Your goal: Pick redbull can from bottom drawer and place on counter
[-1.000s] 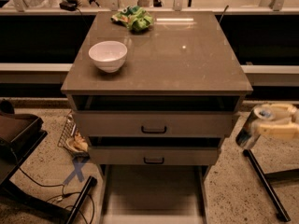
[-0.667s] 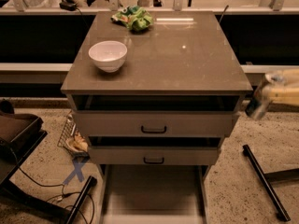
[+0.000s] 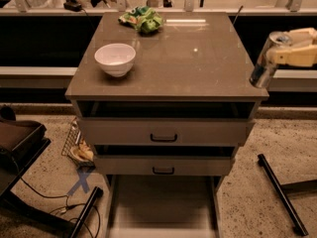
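Note:
The redbull can (image 3: 265, 59) is a slim silver-and-blue can with a shiny top, held tilted in the air just past the counter's right edge. My gripper (image 3: 275, 56), cream-coloured, reaches in from the right and is shut on the can's upper half. The counter (image 3: 188, 58) is the glossy grey-brown top of the cabinet. The bottom drawer (image 3: 162, 202) is pulled out at the bottom of the view, and its flat floor shows nothing on it.
A white bowl (image 3: 115, 59) stands on the counter's left side and a green snack bag (image 3: 142, 19) lies at its back. Two upper drawers with black handles (image 3: 163, 138) sit slightly open. A black bar (image 3: 277, 192) lies on the floor at right, cables and a wire basket (image 3: 77, 148) at left.
My gripper has risen with the can from about counter height to above the counter at the right edge, and moved slightly left.

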Motion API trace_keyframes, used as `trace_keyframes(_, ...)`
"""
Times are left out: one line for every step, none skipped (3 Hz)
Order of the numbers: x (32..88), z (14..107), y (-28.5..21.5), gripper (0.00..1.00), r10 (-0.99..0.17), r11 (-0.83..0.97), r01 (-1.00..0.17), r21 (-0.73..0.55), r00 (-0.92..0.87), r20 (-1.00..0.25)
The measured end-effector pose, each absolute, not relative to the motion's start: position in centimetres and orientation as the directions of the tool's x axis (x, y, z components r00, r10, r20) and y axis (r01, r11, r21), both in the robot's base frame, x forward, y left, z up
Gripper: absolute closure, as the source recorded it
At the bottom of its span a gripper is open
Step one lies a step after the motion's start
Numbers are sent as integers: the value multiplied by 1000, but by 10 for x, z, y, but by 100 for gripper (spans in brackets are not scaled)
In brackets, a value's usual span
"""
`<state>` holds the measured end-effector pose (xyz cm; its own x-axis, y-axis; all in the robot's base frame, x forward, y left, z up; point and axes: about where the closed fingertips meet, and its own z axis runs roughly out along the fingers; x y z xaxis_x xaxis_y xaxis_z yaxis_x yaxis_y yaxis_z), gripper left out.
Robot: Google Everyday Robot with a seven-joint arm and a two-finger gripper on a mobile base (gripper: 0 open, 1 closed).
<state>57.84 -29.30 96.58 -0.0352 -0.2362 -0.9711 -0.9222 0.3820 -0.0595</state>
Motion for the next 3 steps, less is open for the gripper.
trace_keyframes(609,985,-265,100,-226,333,-937,-104,28,-974)
trace_keyframes(633,989,-238,100,-194,283,-951,-127,73,-978)
trace_keyframes(658,980,-202,100,-170,220,-967,-131,94,-981)
